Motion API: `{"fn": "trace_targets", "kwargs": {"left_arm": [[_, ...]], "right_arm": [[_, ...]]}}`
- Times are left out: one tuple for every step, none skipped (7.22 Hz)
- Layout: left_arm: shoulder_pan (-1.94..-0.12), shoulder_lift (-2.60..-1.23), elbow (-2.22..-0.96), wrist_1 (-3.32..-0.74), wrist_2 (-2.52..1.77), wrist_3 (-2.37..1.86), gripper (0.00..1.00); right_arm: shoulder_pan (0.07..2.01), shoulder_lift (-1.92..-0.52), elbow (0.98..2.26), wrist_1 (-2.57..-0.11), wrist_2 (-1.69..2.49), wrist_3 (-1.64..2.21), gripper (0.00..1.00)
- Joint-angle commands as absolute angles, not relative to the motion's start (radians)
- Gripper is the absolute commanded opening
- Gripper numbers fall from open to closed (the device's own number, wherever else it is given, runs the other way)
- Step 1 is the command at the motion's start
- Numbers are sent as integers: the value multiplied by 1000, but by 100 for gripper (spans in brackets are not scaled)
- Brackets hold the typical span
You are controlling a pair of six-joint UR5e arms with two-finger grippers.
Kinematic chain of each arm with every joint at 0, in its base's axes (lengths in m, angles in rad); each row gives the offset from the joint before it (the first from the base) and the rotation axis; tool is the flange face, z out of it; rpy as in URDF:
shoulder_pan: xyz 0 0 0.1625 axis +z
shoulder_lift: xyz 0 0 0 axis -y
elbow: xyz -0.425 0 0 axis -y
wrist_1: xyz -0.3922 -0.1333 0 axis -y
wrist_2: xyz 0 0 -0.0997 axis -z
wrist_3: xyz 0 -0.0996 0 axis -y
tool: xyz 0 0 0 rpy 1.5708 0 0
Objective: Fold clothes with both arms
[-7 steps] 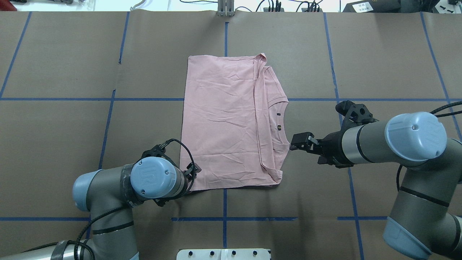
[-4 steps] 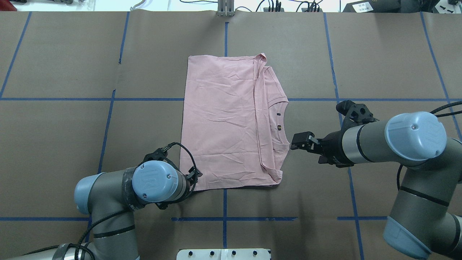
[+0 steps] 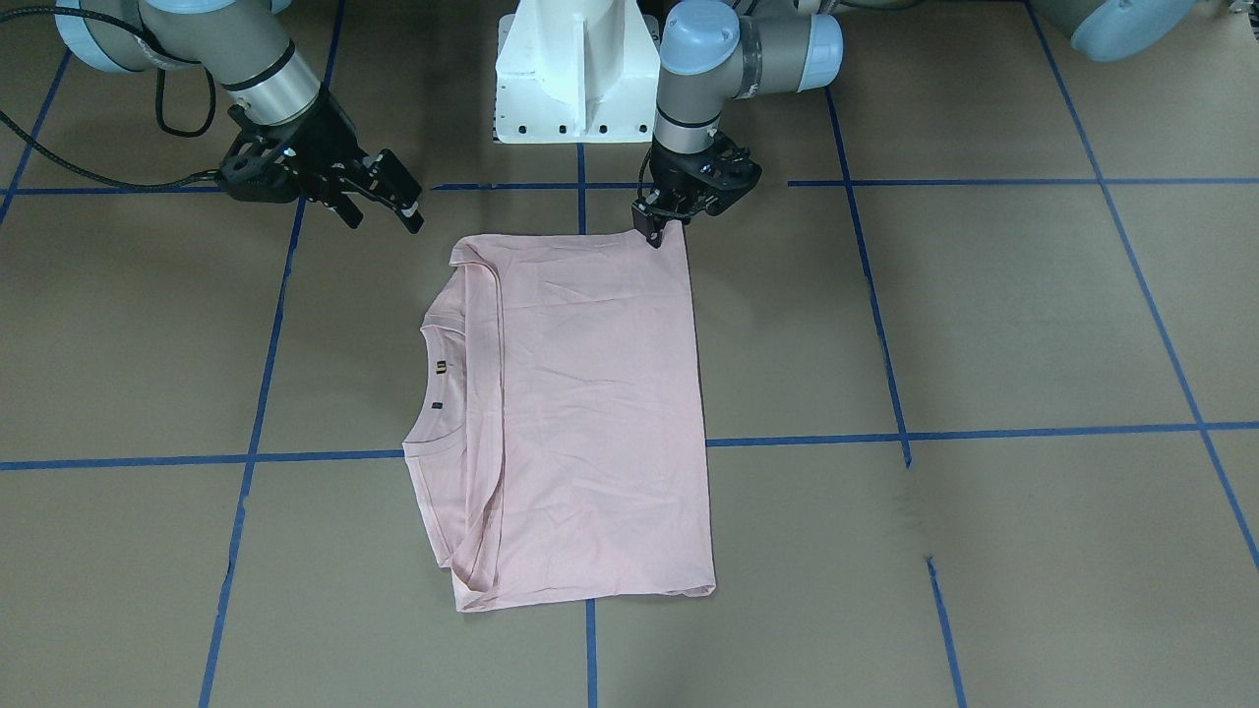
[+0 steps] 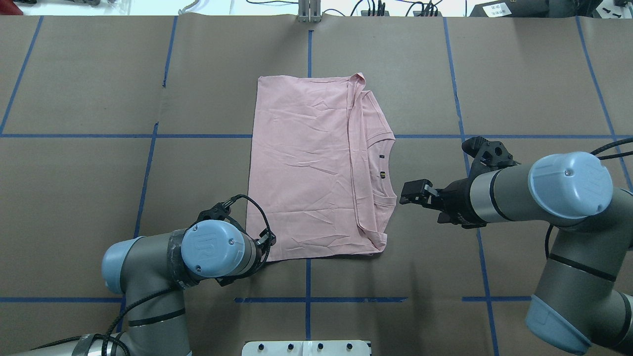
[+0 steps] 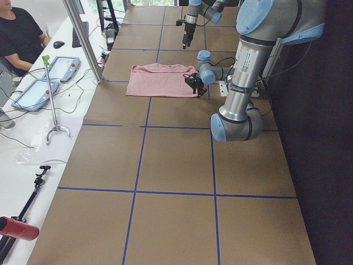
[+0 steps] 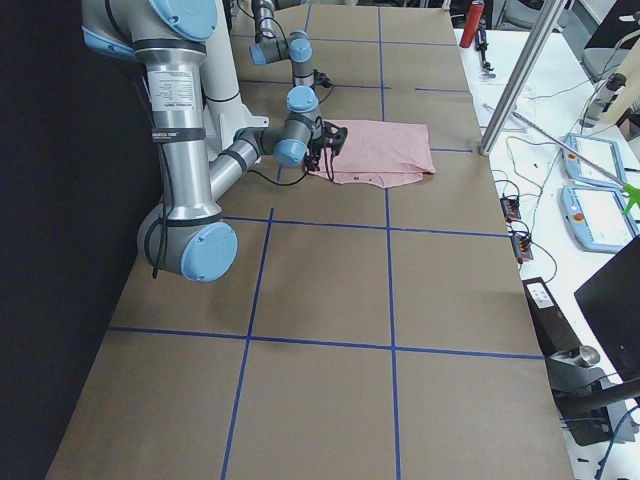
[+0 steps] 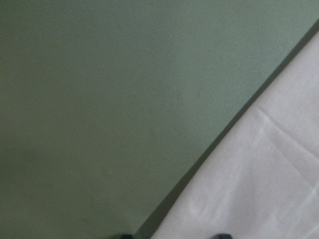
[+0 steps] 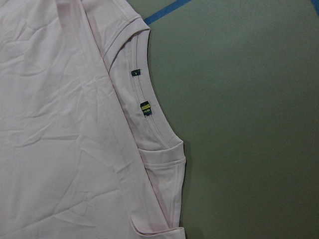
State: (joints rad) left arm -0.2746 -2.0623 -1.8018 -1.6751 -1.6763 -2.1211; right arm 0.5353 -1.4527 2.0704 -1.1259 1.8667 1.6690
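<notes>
The left gripper (image 3: 652,234) points down at the T-shirt's (image 4: 306,168) hem corner nearest the robot. Its wrist view shows two dark tips apart at the bottom edge with the cloth's edge between them, so the jaws look parted and clamp nothing. To its outer side lies bare brown table (image 4: 99,99). Ahead of it the shirt lies flat, folded to a rectangle and running away from it. Across the shirt, the right gripper (image 4: 404,194) hovers just beside the collar (image 8: 149,124), apart from it, its jaws spread and empty, with bare table behind it. Only the right wrist view shows the collar's two small labels (image 8: 145,108) clearly. The front-facing view shows the left gripper's tip, which the overhead view mostly hides under the wrist.
</notes>
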Motion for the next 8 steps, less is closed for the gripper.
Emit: {"fn": "trace_targets", "kwargs": {"left_arm": [[-275, -2059, -1828, -1674, -1675, -2123, 16], [-276, -2049, -1856, -1672, -1677, -2122, 0], [-275, -2052, -1870, -1661, -1678, -2118, 0], [-275, -2054, -1887, -1660, -1680, -2112, 0], [-275, -2057, -1888, -1660, -1684, -2106, 0], [-275, -2062, -1888, -1660, -1686, -2105, 0], [-270, -2060, -1888, -1661, -1686, -2103, 0], [-270, -2060, -1887, -1661, -1687, -2103, 0]], "right_arm": [[535, -1451, 2071, -1124, 1867, 1669, 100], [535, -1451, 2071, -1124, 1867, 1669, 100], [534, -1450, 2071, -1126, 1867, 1669, 100], [531, -1447, 2071, -1126, 1867, 1670, 100], [517, -1447, 2066, -1126, 1867, 1684, 100], [484, -1447, 2056, -1129, 1849, 1693, 100], [422, -1447, 2039, -1138, 1780, 1750, 100], [369, -1445, 2010, -1140, 1737, 1805, 100]]}}
